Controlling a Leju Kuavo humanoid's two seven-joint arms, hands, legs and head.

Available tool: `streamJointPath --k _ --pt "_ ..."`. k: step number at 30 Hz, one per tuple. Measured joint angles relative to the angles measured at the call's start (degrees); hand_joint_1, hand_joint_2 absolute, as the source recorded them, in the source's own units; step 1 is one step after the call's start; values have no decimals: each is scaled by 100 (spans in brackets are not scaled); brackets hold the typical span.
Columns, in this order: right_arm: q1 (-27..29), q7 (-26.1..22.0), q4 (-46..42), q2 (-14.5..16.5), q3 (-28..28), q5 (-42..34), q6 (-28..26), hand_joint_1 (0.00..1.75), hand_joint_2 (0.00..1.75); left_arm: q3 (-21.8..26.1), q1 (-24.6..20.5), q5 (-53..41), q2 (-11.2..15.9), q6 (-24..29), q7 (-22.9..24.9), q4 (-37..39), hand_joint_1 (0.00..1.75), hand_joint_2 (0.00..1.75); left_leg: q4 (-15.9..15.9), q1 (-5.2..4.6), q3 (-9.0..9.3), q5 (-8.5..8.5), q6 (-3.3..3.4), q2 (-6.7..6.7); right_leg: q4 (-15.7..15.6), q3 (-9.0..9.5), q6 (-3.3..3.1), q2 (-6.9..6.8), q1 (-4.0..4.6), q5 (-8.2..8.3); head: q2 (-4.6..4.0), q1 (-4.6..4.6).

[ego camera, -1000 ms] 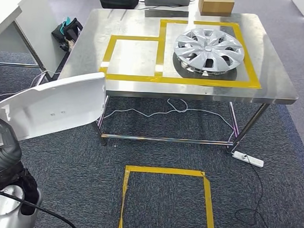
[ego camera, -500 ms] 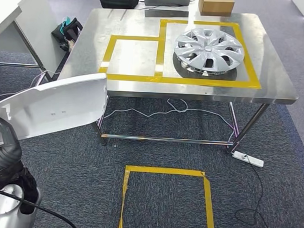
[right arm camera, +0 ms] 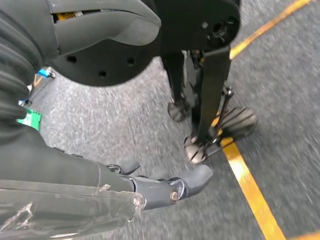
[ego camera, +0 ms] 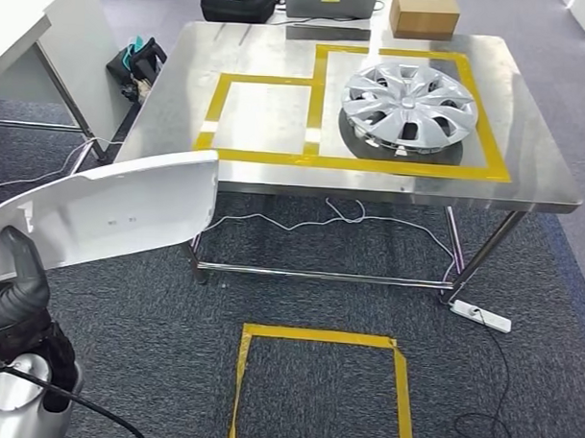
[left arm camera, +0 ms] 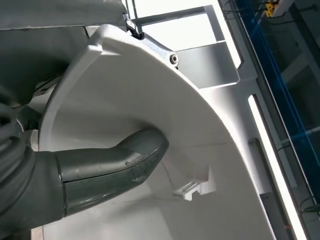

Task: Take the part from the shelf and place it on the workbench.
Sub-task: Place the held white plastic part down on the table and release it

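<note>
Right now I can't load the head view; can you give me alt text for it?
The left hand holds a large white panel in the near-left foreground, short of a steel workbench. A silver hubcap lies in the larger of two yellow-taped rectangles on the bench; a yellow tape square marks the carpet in front.

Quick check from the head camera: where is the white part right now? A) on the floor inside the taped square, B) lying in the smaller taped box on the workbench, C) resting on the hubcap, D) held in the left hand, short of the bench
D: the left hand grips the white part in front of the workbench, whose smaller taped box is bare.
</note>
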Motion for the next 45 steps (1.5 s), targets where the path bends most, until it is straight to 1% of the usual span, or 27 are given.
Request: streamJointPath --k 1,2,3,4,6,7,8,10,12,14,15,16,18,19,20,22,24,27,29,30,33,34,35,37,39,43,45 --pt "5 2 0 -2 0 10 -11 0 175 -2 12 5 0 0 0 -1 175 175 22 34 54 -58 -67 -5 -382 170 80 12 -39 224 0 6" --pt "5 4 3 5 1 16 -19 0 175 -3 19 12 0 0 -1 -1 175 175 59 63 95 -119 -135 -11 -726 320 122 39 -62 317 0 38" --pt "3 7 5 12 1 19 -23 0 175 -4 20 17 0 0 -1 -2 175 175 87 74 108 -179 -195 -18 -941 432 100 66 -76 333 -1 62" --pt "4 9 7 19 2 24 -24 0 175 -5 20 21 -1 0 -2 -3 175 175 109 74 112 -227 -236 -23 -1022 481 38 89 -77 292 -1 75" --pt "2 14 7 22 2 34 -32 0 175 -10 27 26 -7 -1 -5 -5 175 175 122 73 120 -258 -276 -35 -976 517 -162 91 -56 206 0 56" --pt "7 15 7 19 2 38 -35 0 175 -15 29 27 -9 -2 -8 -7 175 175 198 78 100 -220 -288 -9 -971 550 -218 84 -51 197 1 34" --pt "8 14 7 17 2 39 -39 0 175 -19 25 28 -12 -3 -13 -9 175 175 390 80 2 -162 -303 39 -979 603 -268 80 -44 162 1 17" --pt "11 13 7 13 2 41 -41 0 175 -25 14 30 -13 -2 -19 -12 175 175 1072 70 -453 -144 -318 147 -1029 739 -338 69 -28 90 1 -16" --pt "15 14 7 9 2 42 -42 0 175 -29 24 34 -16 -1 -20 -11 175 175 1693 47 -994 -422 -307 179 -1092 900 -374 59 -5 -8 -1 -28" --pt "26 14 7 9 2 45 -42 0 175 -32 38 37 -17 1 -20 -11 175 175 1783 3 -1284 -659 -257 180 -1159 1120 -387 60 23 -132 -1 -32" --pt "31 14 7 9 2 46 -42 0 175 -32 40 37 -17 2 -20 -11 175 175 1603 -32 -1313 -604 -202 180 -1200 1251 -389 62 39 -200 -1 -37" --pt "35 16 7 9 2 49 -43 0 175 -33 41 37 -16 2 -20 -11 175 175 1311 -81 -1280 -377 -117 184 -1259 1378 -390 60 54 -265 -1 -40" --pt "37 23 12 24 3 65 -47 0 175 -33 53 37 -14 3 -20 -12 175 175 614 -228 -1169 327 74 204 -1405 1618 -376 64 77 -378 0 -31" --pt "28 30 14 31 5 80 -57 0 175 -32 63 37 -9 3 -20 -18 175 175 319 -294 -1098 567 135 199 -1512 1736 -368 62 95 -452 0 -35" --pt "26 37 14 38 10 97 -68 0 175 -31 77 38 -4 3 -20 -27 175 175 100 -322 -1024 670 152 172 -1565 1880 -356 63 120 -462 0 -36" --pt "20 49 8 28 23 122 -92 0 175 -30 95 40 2 -2 -20 -45 175 175 -102 -292 -810 571 111 101 -1570 2089 -327 53 173 -432 0 -40" --pt "6 55 5 13 34 140 -102 0 175 -25 112 45 3 -12 -20 -48 175 175 -129 -259 -617 520 89 85 -1234 2016 -270 21 195 -475 1 -26" --pt "-4 60 4 7 44 155 -106 0 175 -5 145 57 9 -34 -20 -48 175 175 -128 -268 -405 464 140 97 -186 1313 -227 -11 201 -1006 2 -14" --pt "17 60 4 7 48 161 -108 0 175 -3 160 49 9 -52 -20 -48 175 175 -119 -283 -283 369 179 88 67 914 -244 -10 206 -1172 2 -4" --pt "25 59 4 7 50 164 -109 0 175 -3 163 43 9 -58 -20 -48 175 175 -111 -291 -217 326 188 80 -93 842 -261 -9 211 -1063 2 -3" --pt "33 55 4 7 56 168 -111 0 175 5 157 26 9 -64 -19 -46 175 175 -75 -313 -29 191 163 72 -1088 924 -320 -15 230 -120 2 -3" --pt "33 55 4 7 59 168 -112 0 175 8 148 21 9 -67 -18 -44 175 175 -65 -320 5 149 146 70 -1286 966 -347 -18 238 108 2 -8" --pt "31 58 4 7 63 168 -113 0 175 9 140 13 9 -69 -16 -43 175 175 -53 -326 22 122 129 68 -1368 975 -377 -22 247 206 2 -13" --pt "19 63 5 14 73 170 -115 0 175 9 124 -3 8 -72 -14 -43 175 175 -8 -334 21 94 94 66 -1400 1044 -438 -21 235 193 2 -17" --pt "8 66 7 16 82 171 -117 0 175 8 104 -17 11 -72 -13 -45 175 175 263 -331 -128 75 18 95 -1446 1131 -481 -21 189 180 2 -44" --pt "9 67 7 11 85 177 -136 0 175 8 91 -23 21 -75 -4 -43 175 175 1611 -207 -1094 -331 -174 152 -1501 1297 -512 -21 127 53 2 -86" --pt "18 68 7 11 85 181 -136 0 175 8 96 -22 21 -90 14 -37 175 175 1656 -157 -1336 -351 -214 156 -1506 1441 -489 -14 99 -64 2 -86"
